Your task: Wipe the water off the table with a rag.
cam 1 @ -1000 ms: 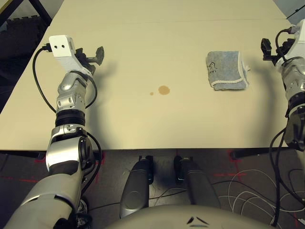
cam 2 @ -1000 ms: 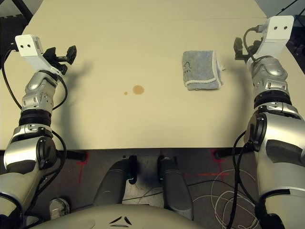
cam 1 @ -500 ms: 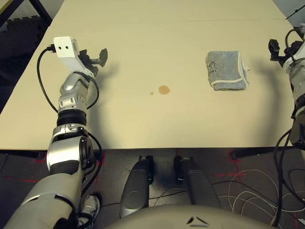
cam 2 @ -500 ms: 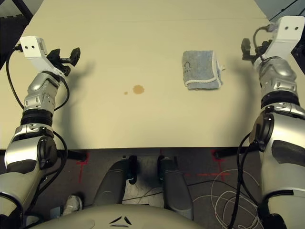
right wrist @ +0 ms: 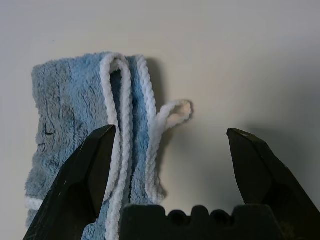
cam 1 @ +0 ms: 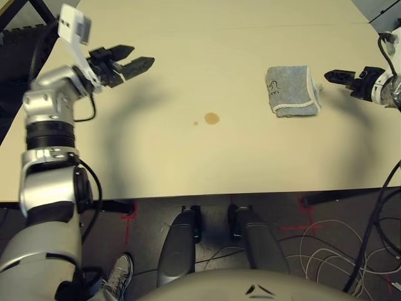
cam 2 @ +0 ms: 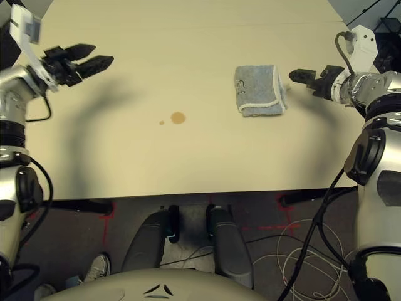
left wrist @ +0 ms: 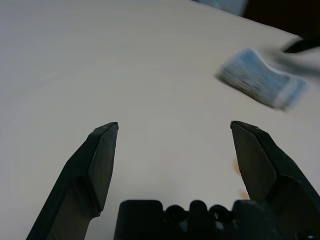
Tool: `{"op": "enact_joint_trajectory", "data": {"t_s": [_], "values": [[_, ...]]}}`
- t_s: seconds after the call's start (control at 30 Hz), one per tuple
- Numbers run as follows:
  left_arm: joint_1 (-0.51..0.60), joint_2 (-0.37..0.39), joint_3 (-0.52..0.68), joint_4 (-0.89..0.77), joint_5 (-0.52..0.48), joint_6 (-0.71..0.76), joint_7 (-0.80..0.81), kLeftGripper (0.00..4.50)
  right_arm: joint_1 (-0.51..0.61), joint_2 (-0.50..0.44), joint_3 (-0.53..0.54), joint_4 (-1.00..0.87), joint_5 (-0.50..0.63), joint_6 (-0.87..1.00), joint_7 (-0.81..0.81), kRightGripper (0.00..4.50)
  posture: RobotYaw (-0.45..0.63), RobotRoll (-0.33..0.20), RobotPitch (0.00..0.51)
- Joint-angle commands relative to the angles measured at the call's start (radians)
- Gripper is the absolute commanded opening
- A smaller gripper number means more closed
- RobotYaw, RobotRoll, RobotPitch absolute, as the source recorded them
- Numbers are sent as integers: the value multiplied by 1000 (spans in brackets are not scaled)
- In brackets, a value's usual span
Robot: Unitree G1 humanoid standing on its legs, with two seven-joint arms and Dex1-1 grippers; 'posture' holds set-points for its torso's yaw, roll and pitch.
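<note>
The water (cam 1: 212,118) is an amber spot with a tiny droplet (cam 1: 195,123) beside it, near the middle of the pale table (cam 1: 207,56). The folded grey rag (cam 1: 290,91) with a white edge lies to the right of the spot. My right gripper (cam 2: 294,76) hovers just right of the rag, pointing at it. In the right wrist view it is open (right wrist: 170,131), with the rag (right wrist: 85,135) ahead of its left finger. My left gripper (cam 1: 141,55) is raised over the far left of the table, open (left wrist: 173,125) and holding nothing.
A faint seam (cam 1: 219,26) crosses the far part of the table. The front edge (cam 1: 207,195) runs just above my legs. Cables (cam 1: 332,244) lie on the dark floor at the right, and a shoe (cam 1: 116,276) shows at the lower left.
Both arms have swung. The left gripper has risen and now points right across the table. The right gripper has turned inward and now aims at the rag's right edge. Rag and water have not moved.
</note>
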Motion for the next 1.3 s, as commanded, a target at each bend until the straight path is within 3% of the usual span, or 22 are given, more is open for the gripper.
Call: {"op": "enact_joint_trajectory", "data": {"t_s": [0.03,0.23,0.93,1.23,1.3], "values": [[39,54,-54,-73,-9,82,-101,4500,-19,5,-3,13,-5,38,9,4477,136,0,221],[62,99,-74,-122,-10,134,-154,4500,-6,37,22,14,-25,58,47,4477,158,0,228],[93,65,-82,-208,-22,200,-128,4500,-9,130,34,13,-18,209,158,4477,158,0,263],[97,61,-90,-218,-33,209,-118,4500,-15,173,-10,12,14,196,89,4477,161,0,268],[101,59,-89,-221,-34,211,-115,4500,-7,178,-28,11,19,162,43,4109,161,0,268]]}}
